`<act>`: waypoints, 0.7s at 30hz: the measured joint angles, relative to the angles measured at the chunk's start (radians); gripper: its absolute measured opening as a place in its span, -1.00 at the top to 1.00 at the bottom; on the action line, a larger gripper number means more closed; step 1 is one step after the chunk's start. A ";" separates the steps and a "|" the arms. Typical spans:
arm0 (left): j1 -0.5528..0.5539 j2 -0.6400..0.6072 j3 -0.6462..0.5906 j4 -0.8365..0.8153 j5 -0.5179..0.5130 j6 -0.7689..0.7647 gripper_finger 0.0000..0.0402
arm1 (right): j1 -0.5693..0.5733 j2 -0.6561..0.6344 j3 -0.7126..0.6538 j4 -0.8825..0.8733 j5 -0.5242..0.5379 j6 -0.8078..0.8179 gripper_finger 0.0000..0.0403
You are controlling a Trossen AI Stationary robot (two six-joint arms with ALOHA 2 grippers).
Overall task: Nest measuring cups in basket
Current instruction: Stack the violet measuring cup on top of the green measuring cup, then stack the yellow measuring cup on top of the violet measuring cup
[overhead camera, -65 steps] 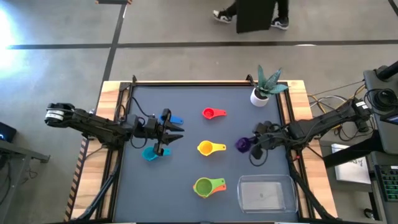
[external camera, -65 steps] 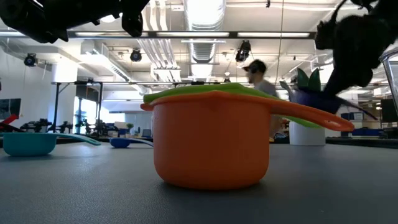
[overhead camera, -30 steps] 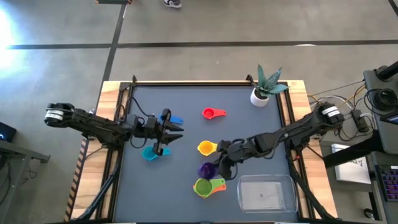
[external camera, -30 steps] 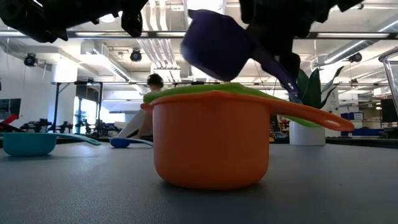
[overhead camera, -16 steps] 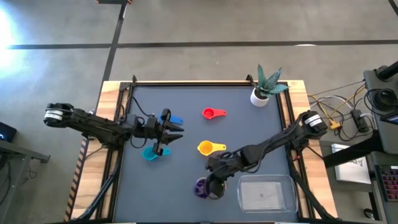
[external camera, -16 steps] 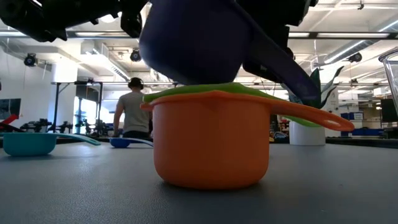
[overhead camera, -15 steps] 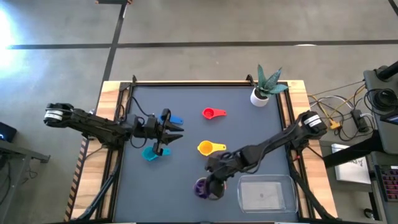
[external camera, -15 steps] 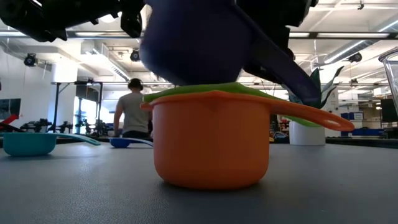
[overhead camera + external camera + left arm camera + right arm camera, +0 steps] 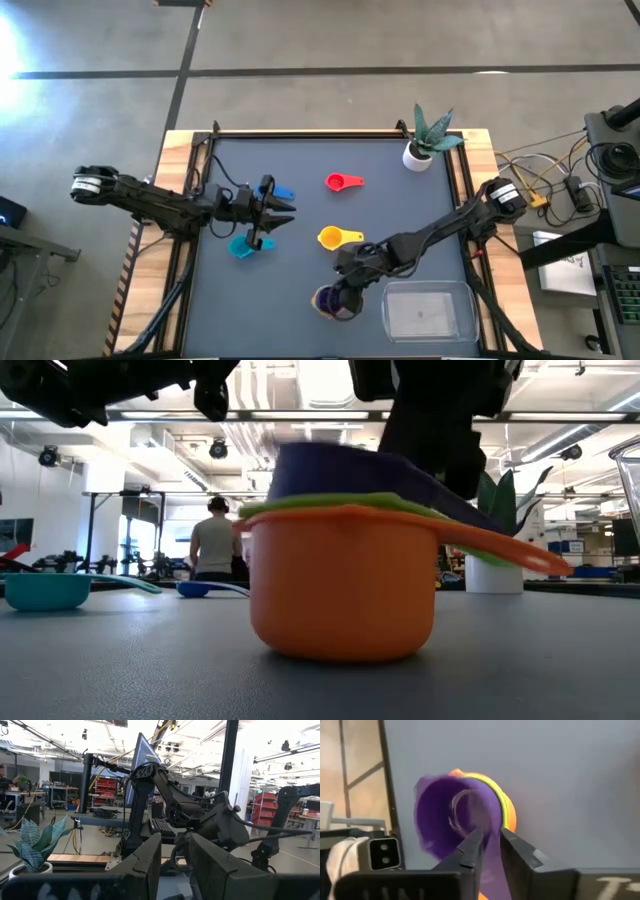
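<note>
The purple measuring cup sits in the green cup, which is nested in the orange cup near the table's near edge. My right gripper is over this stack and just opening around the purple cup's handle. The clear basket stands just right of the stack. The yellow cup, the red cup, the blue cup and the teal cup lie on the mat. My left gripper hangs open between the blue and teal cups, touching nothing. My right gripper has let go of the purple cup's flat handle between its two fingers, close to the bowl. The fingers slant down from the table's right and lie along the handle. The bowl rests inside the green cup, its rim tilted above the green rim.
A small white pot with a plant stands at the far right corner. Wooden borders frame the dark mat. Open mat lies at the far side and between the cups. A person stands in the room beyond the table.
My right gripper has carried the purple cup toward the table's near edge over the green and orange stack, then moved down. The purple cup, hanging above the stack half a second ago, now sits in the green cup.
</note>
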 joint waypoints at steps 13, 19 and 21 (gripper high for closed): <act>0.000 -0.122 0.000 -0.227 0.035 -0.016 0.57 | -0.002 -0.118 -0.001 -0.120 0.103 -0.122 0.27; -0.003 -0.377 0.000 -0.677 -0.037 -0.097 0.57 | 0.044 -0.230 -0.045 -0.205 0.273 -0.121 0.29; -0.003 -0.423 0.000 -0.790 -0.072 -0.125 0.57 | 0.067 -0.269 -0.074 -0.206 0.327 -0.121 0.31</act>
